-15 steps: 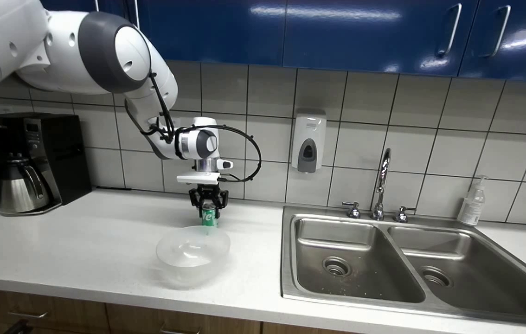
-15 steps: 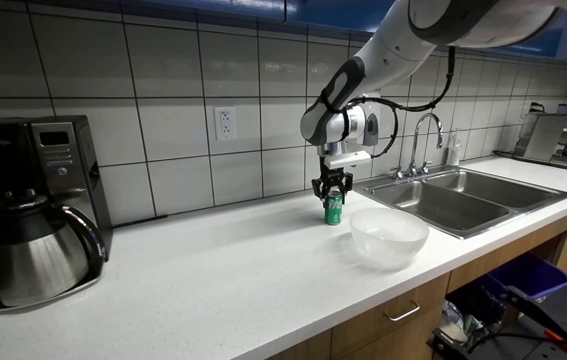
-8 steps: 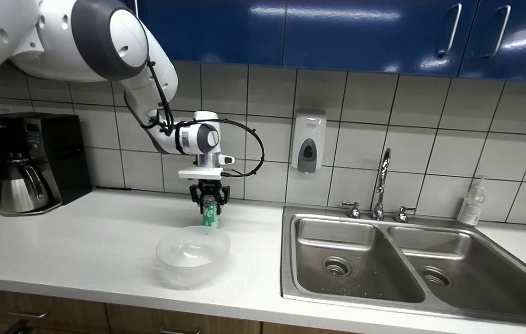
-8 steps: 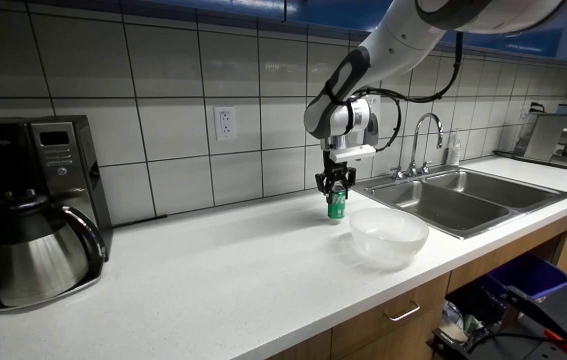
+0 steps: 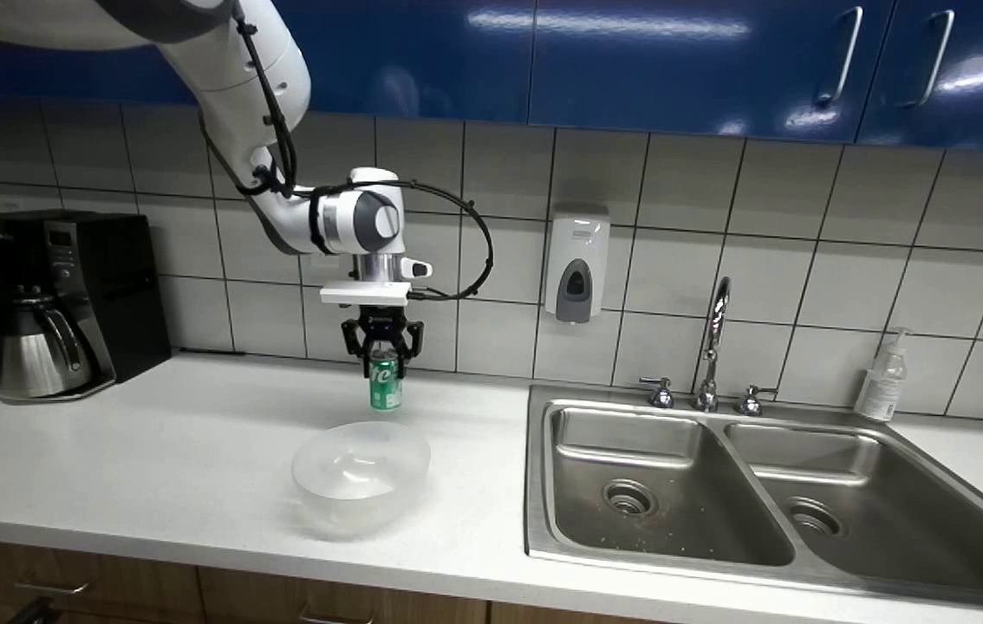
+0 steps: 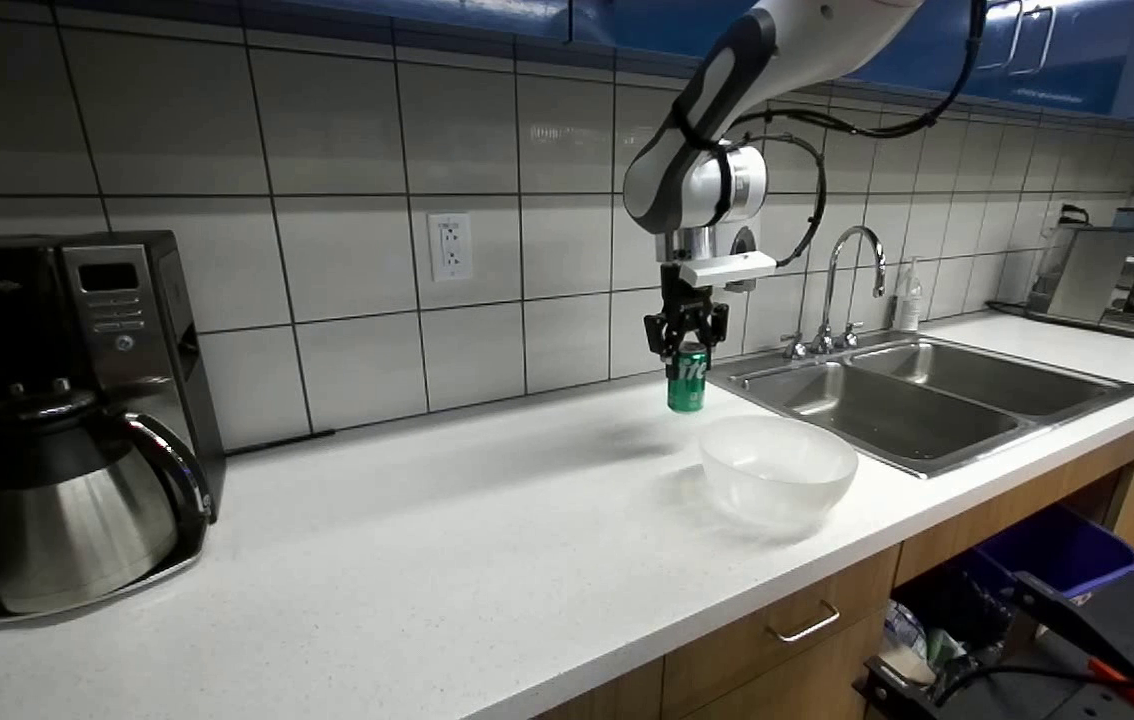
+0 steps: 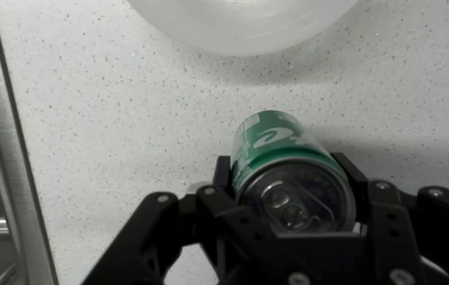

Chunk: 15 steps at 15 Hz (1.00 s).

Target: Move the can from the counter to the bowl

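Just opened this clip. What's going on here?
A robot arm has a small green can clamped upright in its gripper, held clear of the white counter. The translucent bowl stands on the counter close by. The can is not yet over it: in the wrist view a strip of counter shows between the two. So the pick-up looks done, and carrying the can to the bowl and letting go remain.

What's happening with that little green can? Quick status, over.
Gripper closed around the can. Can upright, held above the counter. Not yet over the bowl. No obstacle seen between can and bowl.
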{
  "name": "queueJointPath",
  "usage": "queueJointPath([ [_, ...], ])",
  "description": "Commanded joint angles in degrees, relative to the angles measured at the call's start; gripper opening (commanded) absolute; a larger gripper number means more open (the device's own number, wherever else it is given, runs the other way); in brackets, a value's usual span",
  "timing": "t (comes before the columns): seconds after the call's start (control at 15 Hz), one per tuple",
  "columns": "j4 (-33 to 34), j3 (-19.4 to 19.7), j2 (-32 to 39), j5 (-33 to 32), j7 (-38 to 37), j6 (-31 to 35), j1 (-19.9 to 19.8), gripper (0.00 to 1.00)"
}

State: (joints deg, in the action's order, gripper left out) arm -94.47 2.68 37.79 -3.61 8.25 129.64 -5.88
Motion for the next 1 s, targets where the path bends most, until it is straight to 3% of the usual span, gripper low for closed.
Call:
queueJointPath([
  [0.0, -10.77, -0.64, -9.44, -0.32, 1.6, 2.87, 0.07, 0.39],
  [0.93, -36.65, 0.56, -30.91, -2.01, 2.33, 10.02, 1.01, 0.39],
])
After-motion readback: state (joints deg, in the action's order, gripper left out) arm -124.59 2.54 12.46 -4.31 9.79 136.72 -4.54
